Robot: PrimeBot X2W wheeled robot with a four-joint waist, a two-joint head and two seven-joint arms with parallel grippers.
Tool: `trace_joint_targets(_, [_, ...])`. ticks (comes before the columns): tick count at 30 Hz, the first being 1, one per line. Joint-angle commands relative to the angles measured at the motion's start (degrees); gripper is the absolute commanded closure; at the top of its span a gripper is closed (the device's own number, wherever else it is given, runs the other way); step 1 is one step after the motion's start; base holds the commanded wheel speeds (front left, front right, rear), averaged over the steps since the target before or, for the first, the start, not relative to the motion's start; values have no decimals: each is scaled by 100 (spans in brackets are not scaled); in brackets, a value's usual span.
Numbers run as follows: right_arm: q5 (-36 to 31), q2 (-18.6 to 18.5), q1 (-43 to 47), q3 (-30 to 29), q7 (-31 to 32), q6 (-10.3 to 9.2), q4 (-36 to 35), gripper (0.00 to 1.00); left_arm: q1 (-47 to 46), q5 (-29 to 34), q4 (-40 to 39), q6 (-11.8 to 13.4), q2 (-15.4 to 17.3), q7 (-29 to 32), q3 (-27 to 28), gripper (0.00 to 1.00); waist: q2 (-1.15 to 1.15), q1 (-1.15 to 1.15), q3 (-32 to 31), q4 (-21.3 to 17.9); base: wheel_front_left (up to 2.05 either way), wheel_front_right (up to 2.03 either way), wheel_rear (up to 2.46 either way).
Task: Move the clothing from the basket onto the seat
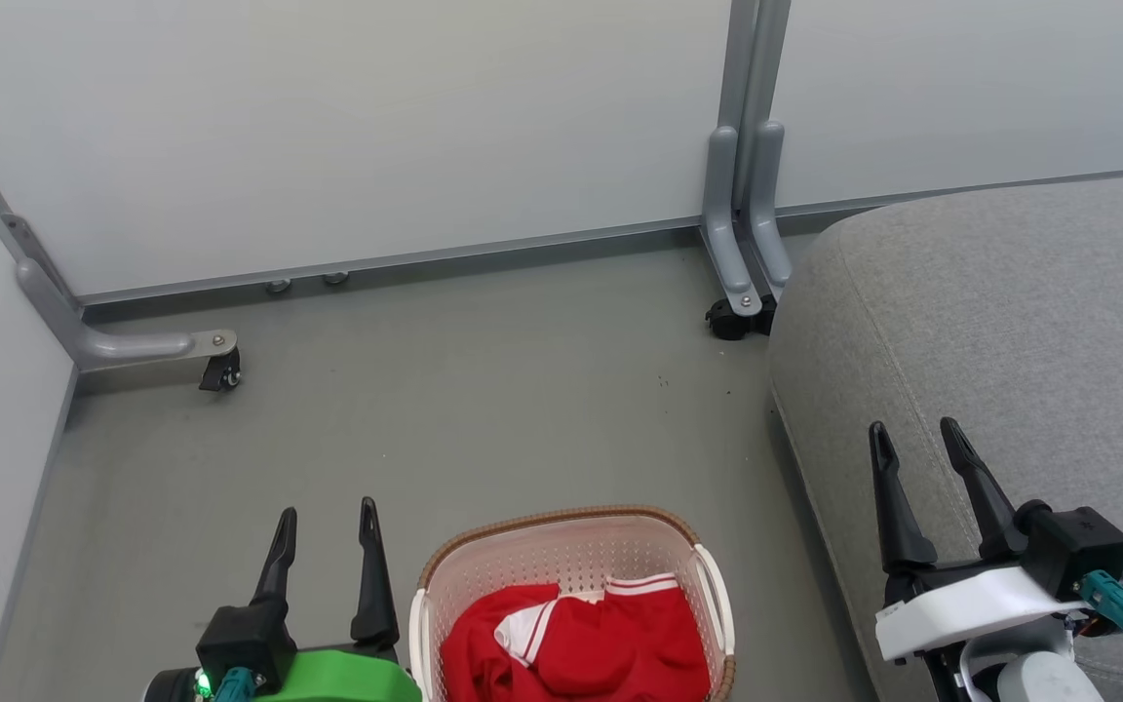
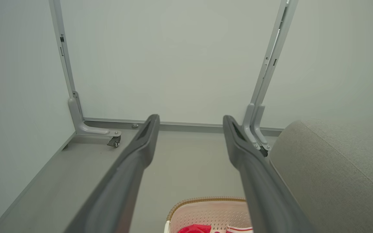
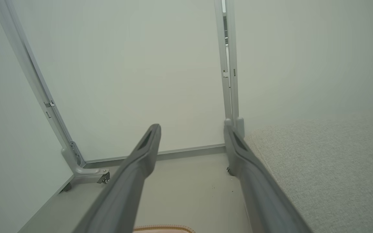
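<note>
Left gripper (image 1: 328,507): spread wide, fingers well apart, nothing between them, nothing touched. Hangs over bare floor (image 1: 484,390) just left of the basket (image 1: 561,515), fingers pointing toward the far partition panels (image 1: 376,127). Left wrist view agrees: gripper (image 2: 191,117) wide and empty, basket rim (image 2: 206,199) low between the fingers, a scrap of red clothing (image 2: 194,229) inside it.

Right gripper (image 1: 912,424): likewise fully spread, empty, no contact seen. Sits over the near left part of the seat (image 1: 1010,322), right of the basket and apart from it. Right wrist view: gripper (image 3: 192,127) wide, seat fabric (image 3: 329,168) to the right, sliver of basket rim (image 3: 163,229) at the bottom edge.

Clothing (image 1: 610,643): red with white panel and striped trim, crumpled in the near part of the basket. Lies between the two grippers, just right of the left one, well left of the right one, nearer than both sets of fingertips.

Basket: upright on the floor, just left of the seat's left edge; contact with it cannot be told.

Panels: pale, on grey frame feet with black casters (image 1: 222,370), one far left, another by the seat's far left corner.
</note>
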Motion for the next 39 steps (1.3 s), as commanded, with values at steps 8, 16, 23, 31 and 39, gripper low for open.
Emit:
trace_joint_targets(8, [-52, -65, 0, 71, -17, 0, 7, 0, 91, -43, 57, -14, 34, -19, -47, 0, 0, 0, 35, -19, 0, 0, 0])
trace_joint_targets(16, [-2, -261, -67, 111, -17, 0, -32, 0, -112, -37, 240, 142, 32, -13, -315, 0, 0, 0, 458, -226, 0, 0, 0])
trace_joint_targets(23, [254, -617, -354, 102, -17, 0, -247, 0, -753, 47, 683, 500, 33, -12, -855, 0, 0, 0, 1547, -458, 0, 0, 0])
trace_joint_targets(31, [656, -1065, -799, 0, -16, 0, -513, 0, -2043, -28, 1638, 809, 33, -13, -1618, 0, 0, 0, 2925, -631, 0, 0, 0])
trace_joint_targets(39, [937, -1243, -1238, 82, -16, 0, -837, 0, -3340, -152, 2857, 711, 38, -12, -2313, 0, 0, 0, 3955, -785, 0, 0, 0])
